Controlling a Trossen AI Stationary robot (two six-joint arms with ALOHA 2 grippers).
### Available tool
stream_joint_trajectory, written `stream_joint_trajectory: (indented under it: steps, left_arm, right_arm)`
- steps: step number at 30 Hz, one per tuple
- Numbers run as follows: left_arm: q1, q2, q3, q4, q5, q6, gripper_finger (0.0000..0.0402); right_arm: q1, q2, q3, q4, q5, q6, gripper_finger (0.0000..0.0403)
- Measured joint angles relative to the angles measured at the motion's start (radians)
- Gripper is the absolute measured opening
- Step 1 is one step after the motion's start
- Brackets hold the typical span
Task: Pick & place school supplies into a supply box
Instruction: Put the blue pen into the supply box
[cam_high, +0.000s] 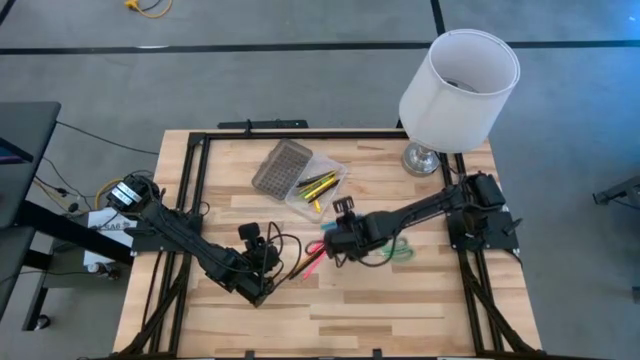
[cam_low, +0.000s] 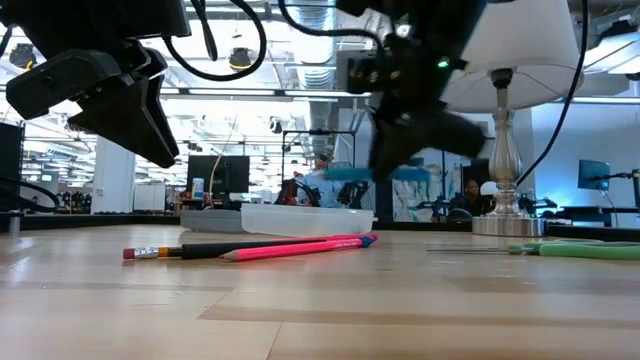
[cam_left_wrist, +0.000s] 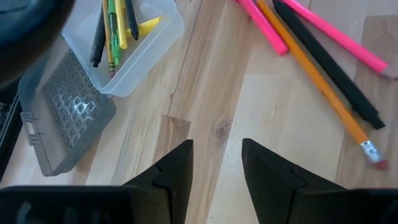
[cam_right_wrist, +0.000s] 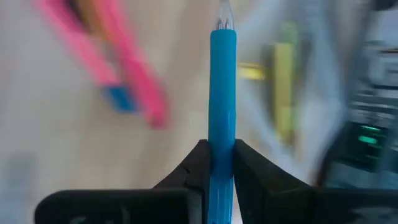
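Wooden table, right gripper clamping blue marker lengthwise between jaws

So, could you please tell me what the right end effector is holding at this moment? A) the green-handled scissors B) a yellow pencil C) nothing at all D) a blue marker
D: the right wrist view shows the right end effector clamped on a blue marker, its two fingers pressed against the barrel on either side, with the supply box lying open nearby on the table.
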Motion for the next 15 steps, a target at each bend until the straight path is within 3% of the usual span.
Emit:
stream_joint_trajectory:
  steps: [6,11,15]
  left_arm:
    - [-0.004,0.0,0.0,-0.014,0.0,0.0,0.0132]
    - [-0.012,0.0,0.0,-0.019,-0.003,0.0,0.0132]
    - [-0.015,0.0,0.0,-0.035,-0.005,0.0,0.0132]
  right_arm:
    - [-0.099,0.0,0.0,0.088,0.139,-0.166,0.0036]
    - [-0.188,0.0,0.0,0.205,0.13,-0.27,0.0034]
    - [-0.238,0.0,0.0,0.274,0.049,-0.324,0.0041]
